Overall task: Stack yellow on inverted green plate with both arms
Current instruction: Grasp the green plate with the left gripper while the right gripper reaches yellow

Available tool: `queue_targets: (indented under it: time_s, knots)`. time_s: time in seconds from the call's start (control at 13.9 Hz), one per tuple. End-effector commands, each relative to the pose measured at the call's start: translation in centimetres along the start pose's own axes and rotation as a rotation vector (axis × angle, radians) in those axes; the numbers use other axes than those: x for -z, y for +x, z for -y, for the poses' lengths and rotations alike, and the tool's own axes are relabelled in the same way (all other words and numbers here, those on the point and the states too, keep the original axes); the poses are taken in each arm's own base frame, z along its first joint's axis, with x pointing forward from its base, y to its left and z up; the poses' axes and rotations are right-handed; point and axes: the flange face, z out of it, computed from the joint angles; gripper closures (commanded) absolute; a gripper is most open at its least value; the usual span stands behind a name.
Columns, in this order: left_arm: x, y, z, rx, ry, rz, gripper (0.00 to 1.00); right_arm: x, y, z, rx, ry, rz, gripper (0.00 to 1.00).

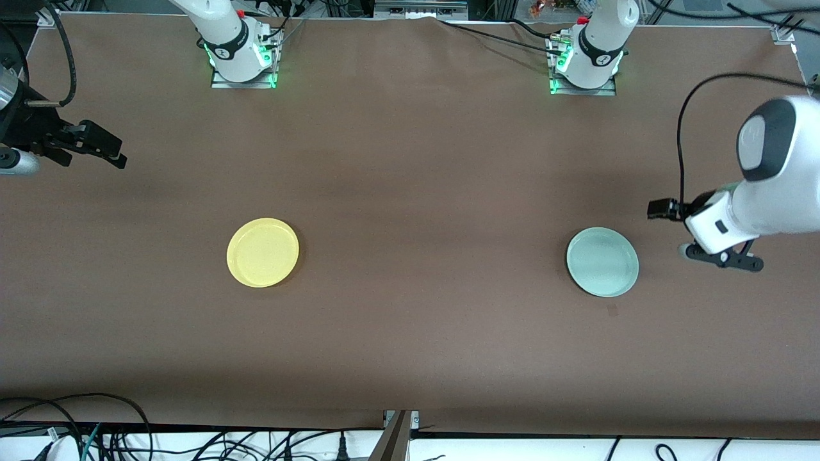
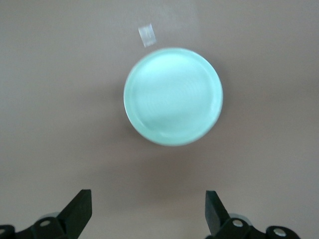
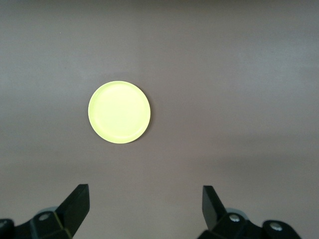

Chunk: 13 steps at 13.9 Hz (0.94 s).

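The yellow plate [image 1: 262, 252] lies flat on the brown table toward the right arm's end; it also shows in the right wrist view [image 3: 119, 112]. The pale green plate [image 1: 602, 262] lies flat, hollow side up, toward the left arm's end; it also shows in the left wrist view [image 2: 173, 95]. My left gripper [image 1: 722, 258] hangs open and empty over the table beside the green plate, off its rim [image 2: 148, 196]. My right gripper [image 1: 102, 148] is open and empty over the table's edge at the right arm's end, well apart from the yellow plate [image 3: 145, 191].
The brown table [image 1: 410, 192] lies bare between the two plates. A small pale mark [image 2: 146, 36] sits on the cloth just off the green plate's rim. Cables [image 1: 96, 435] run along the table edge nearest the front camera.
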Motion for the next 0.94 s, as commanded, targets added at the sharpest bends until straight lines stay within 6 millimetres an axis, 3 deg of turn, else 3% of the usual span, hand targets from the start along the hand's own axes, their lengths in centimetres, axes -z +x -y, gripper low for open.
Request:
queue_targets:
  time_s: [0.0, 0.14, 0.29, 0.43, 0.65, 0.79, 0.86]
  knots:
    - [-3.3, 2.6, 1.6, -0.116, 0.010, -0.047, 0.00, 0.5, 0.1, 0.0, 0.005, -0.010, 0.008, 0.00]
    - [-6.6, 4.1, 2.4, -0.153, 0.016, -0.069, 0.00, 0.3, 0.1, 0.2, 0.011, -0.013, 0.013, 0.00]
    - [-10.2, 5.4, 2.9, -0.267, 0.034, -0.110, 0.00, -1.4, -0.3, 0.3, 0.082, -0.022, 0.101, 0.00]
    - [-13.3, 5.6, 4.3, -0.301, 0.050, -0.150, 0.00, -2.4, -0.2, 0.5, 0.199, -0.018, 0.138, 0.00]
    - [-17.6, 5.6, 4.0, -0.331, 0.068, -0.188, 0.00, -2.9, 0.0, 1.0, 0.205, -0.004, 0.146, 0.00]
    - [-19.1, 5.6, 3.8, -0.331, 0.076, -0.205, 0.00, -6.5, 1.4, 2.1, 0.215, -0.005, 0.194, 0.00]
    - [-19.5, 5.7, 3.9, -0.331, 0.074, -0.203, 0.08, -9.0, 2.5, 2.4, 0.215, 0.005, 0.211, 0.00]
